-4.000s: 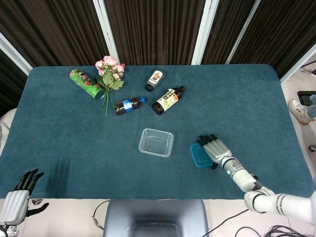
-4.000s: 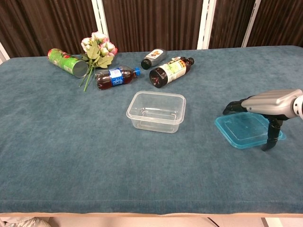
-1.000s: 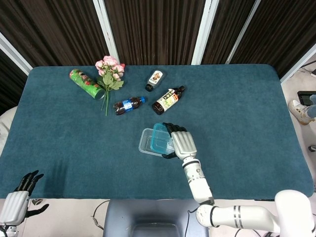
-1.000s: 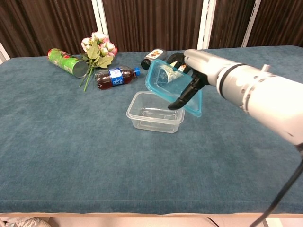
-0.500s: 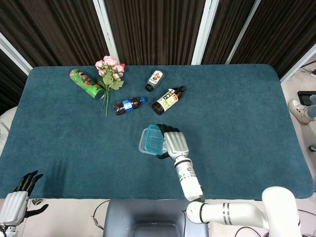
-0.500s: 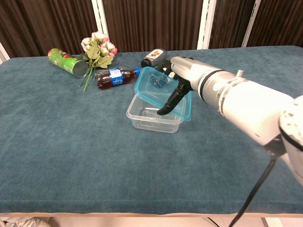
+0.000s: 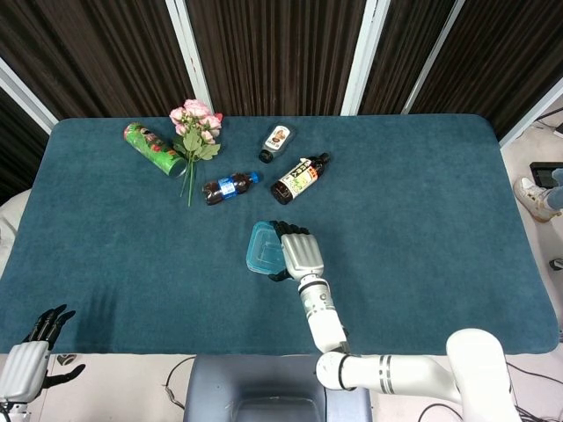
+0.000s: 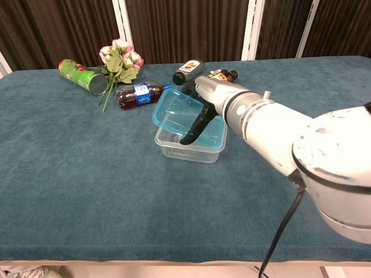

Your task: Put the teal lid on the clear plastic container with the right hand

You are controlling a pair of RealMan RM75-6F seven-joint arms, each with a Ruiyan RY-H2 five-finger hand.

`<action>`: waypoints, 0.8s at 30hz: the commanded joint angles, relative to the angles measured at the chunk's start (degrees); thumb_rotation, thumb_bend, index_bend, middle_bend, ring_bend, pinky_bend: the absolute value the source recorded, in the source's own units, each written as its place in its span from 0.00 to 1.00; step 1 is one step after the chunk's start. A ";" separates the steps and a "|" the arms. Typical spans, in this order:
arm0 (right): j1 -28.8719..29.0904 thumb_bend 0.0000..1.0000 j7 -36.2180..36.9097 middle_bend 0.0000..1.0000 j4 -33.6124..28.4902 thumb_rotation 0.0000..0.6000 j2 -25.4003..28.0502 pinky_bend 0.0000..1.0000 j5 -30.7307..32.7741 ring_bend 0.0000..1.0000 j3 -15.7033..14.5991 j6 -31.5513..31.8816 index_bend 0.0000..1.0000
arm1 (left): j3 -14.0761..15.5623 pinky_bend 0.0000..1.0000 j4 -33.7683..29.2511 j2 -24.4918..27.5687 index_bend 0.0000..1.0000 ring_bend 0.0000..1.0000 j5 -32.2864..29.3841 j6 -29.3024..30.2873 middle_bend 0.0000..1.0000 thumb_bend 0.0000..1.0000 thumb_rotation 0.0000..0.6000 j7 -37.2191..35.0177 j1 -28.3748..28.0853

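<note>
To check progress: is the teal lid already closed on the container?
No. The teal lid sits tilted above the container, held by the right hand.

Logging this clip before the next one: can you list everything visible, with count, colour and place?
teal lid: 1, translucent teal, held tilted over the container
clear plastic container: 1, clear, mid-table
flowers: 1 bunch, pink with green stems, far left
green can: 1, green, lying left of the flowers
cola bottle: 1, dark with blue label, lying behind the container
dark sauce bottle: 1, dark, pale label, lying right of the cola
small bottle: 1, dark, white label, far centre
table: 1, teal cloth
left hand: near-left table edge, holds nothing
right hand: grips the lid
</note>
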 commanded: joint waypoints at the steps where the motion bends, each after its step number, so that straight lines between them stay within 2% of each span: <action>1: 0.34 0.24 0.04 0.58 0.47 1.00 -0.24 0.63 0.31 0.64 0.28 -0.09 0.58 | 0.03 0.34 0.16 -0.08 0.17 0.07 0.03 -0.04 0.07 0.49 1.00 -0.11 0.00; 7: 1.01 0.24 -0.46 0.58 1.17 1.00 -0.42 0.58 1.74 0.59 0.41 -0.61 0.53 | 0.05 0.34 0.28 -0.12 0.17 0.07 0.10 -0.09 0.07 0.49 1.00 -0.31 -0.02; 15: 1.42 0.24 -0.67 0.48 1.72 1.00 -0.37 0.51 2.80 0.50 0.28 -0.80 0.44 | 0.14 0.34 0.45 -0.11 0.17 0.07 0.16 -0.23 0.07 0.49 1.00 -0.72 -0.03; 24: 1.68 0.24 -0.68 0.33 1.14 1.00 0.16 0.40 3.27 0.31 0.03 -0.98 0.33 | 0.13 0.34 0.41 -0.09 0.17 0.07 0.11 -0.42 0.07 0.49 1.00 -0.70 -0.10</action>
